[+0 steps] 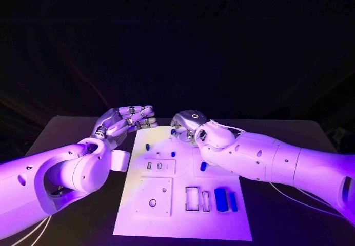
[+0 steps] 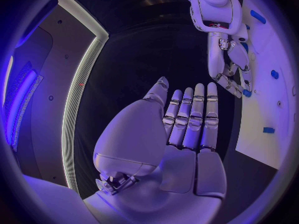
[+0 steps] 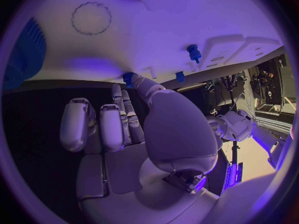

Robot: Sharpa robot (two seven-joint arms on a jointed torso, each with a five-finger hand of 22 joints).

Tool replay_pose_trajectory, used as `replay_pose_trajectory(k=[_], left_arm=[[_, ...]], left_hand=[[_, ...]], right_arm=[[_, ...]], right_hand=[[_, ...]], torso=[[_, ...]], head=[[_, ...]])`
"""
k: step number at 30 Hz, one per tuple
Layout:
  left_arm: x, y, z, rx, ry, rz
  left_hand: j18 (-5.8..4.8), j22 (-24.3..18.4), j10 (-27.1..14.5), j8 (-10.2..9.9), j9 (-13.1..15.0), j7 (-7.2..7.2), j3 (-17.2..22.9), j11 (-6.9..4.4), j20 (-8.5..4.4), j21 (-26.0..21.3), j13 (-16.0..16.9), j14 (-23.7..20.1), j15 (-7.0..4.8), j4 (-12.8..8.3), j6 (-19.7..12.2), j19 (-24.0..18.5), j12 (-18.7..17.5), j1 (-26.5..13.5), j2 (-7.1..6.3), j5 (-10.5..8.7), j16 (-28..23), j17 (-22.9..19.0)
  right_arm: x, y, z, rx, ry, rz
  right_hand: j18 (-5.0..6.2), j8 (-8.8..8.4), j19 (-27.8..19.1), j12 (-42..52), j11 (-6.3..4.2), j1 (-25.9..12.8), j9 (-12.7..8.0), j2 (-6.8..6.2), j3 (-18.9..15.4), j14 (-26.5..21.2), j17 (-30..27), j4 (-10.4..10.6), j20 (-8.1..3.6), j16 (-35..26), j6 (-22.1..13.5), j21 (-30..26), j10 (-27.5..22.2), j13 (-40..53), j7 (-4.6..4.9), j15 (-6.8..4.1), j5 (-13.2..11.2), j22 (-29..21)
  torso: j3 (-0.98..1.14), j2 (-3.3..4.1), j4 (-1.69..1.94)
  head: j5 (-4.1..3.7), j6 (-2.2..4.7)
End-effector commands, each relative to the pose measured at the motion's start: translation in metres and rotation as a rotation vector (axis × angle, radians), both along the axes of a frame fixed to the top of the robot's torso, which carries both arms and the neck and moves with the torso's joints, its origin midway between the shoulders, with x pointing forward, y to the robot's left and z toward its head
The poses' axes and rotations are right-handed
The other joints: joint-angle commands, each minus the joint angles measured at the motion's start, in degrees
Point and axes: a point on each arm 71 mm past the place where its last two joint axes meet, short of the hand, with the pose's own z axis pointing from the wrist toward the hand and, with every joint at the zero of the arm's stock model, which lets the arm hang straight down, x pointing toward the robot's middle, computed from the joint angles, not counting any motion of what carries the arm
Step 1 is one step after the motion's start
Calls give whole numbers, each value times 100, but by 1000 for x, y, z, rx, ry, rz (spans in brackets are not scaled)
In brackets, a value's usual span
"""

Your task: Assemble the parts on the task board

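Note:
The white task board (image 1: 185, 215) lies lengthwise in the middle of the table. My right hand (image 1: 189, 126) is down at its far end, thumb and a fingertip (image 3: 140, 80) pinching a small blue part (image 3: 129, 78), also seen as the blue part (image 2: 247, 92) at the board's edge. My left hand (image 1: 125, 122) floats just left of the far end, fingers extended (image 2: 187, 119), holding nothing. Blue pegs (image 1: 146, 147) (image 1: 173, 153) (image 1: 202, 166) stand on the board's middle. Two long blue blocks (image 1: 220, 199) (image 1: 232, 201) lie near the front right.
Two raised white plates (image 1: 160, 166) (image 1: 154, 197) with holes sit on the board's left half, and narrow slots (image 1: 192, 199) lie beside the blue blocks. A large ribbed blue disc (image 3: 28, 55) rests on the board near my right hand. Black table (image 1: 66, 133) surrounds the board.

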Motion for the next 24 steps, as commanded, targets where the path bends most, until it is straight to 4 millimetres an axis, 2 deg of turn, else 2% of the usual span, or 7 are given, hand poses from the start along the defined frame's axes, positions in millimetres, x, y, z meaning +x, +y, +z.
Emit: replay_pose_trajectory(k=[1,10,16,18,20,22,24], left_arm=[[0,-2,2,-9,-6,-20],[0,0,1,-5,1,-18],[1,2,1,-4,2,-17],[1,2,1,-4,3,-16],[2,2,0,-4,3,-16],[2,2,0,-4,3,-16],[3,2,0,-4,4,-17]], left_hand=[[23,-6,-4,-37,-7,51,21,48,-5,23,-3,36,-16,-2,2,41,-20,-46,-5,1,-31,-10],[22,-10,-12,-54,-7,57,24,54,-2,21,-3,31,-11,-9,-4,32,-40,-53,-13,-1,-51,-12],[21,-11,-14,-57,-7,57,25,55,-2,21,-3,30,-10,-11,-4,30,-42,-52,-14,-2,-54,-13],[21,-11,-14,-57,-7,57,25,55,-2,21,-3,30,-10,-11,-4,30,-42,-52,-14,-2,-54,-13],[21,-12,-12,-58,-6,54,29,54,-1,20,-2,30,-10,-15,-2,28,-44,-49,-13,-1,-57,-13],[21,-12,-12,-58,-6,54,29,54,-1,20,-2,30,-10,-15,-2,28,-44,-49,-13,-1,-57,-13],[21,-12,-12,-58,-6,54,29,54,-1,20,-2,30,-10,-15,-2,28,-44,-49,-13,-1,-57,-13]], right_arm=[[-2,-2,1,3,4,-1],[-17,-26,12,71,3,6],[-30,-67,30,168,71,-21],[-32,-83,32,184,141,-42],[-33,-95,32,194,194,-60],[-33,-107,32,194,234,-78],[-32,-116,31,191,260,-95]], right_hand=[[99,-12,-80,5,17,-51,-32,-73,-48,166,-83,34,6,-61,-118,-109,-117,-3,0,33,-54,-134],[111,27,-94,87,1,-63,-24,-55,-85,108,-300,77,8,-212,-39,-169,-88,37,5,22,-10,-182],[13,103,170,528,-130,-117,18,-32,-57,230,131,163,-58,66,213,174,691,244,17,-69,37,319],[-24,55,259,746,-166,-322,-1,-186,-215,269,276,281,-104,171,148,301,1061,390,30,-108,81,495],[-50,10,315,891,-169,-551,-39,-341,-480,285,361,419,-115,232,-30,385,1243,515,54,-110,434,613],[-70,22,369,1132,-209,-582,-46,-386,-722,298,439,464,-139,289,-89,469,1455,721,28,-141,593,733],[-95,64,425,1627,-264,-453,-33,-324,-1103,311,535,502,-192,363,-101,563,1487,1231,-16,-195,628,870]], torso=[[4,-2,-1],[0,-24,-38],[3,-77,-122],[3,-98,-148],[5,-117,-173],[9,-131,-198],[17,-136,-217]], head=[[7,7],[17,42],[0,41],[-14,48],[-3,49],[12,52],[15,51]])
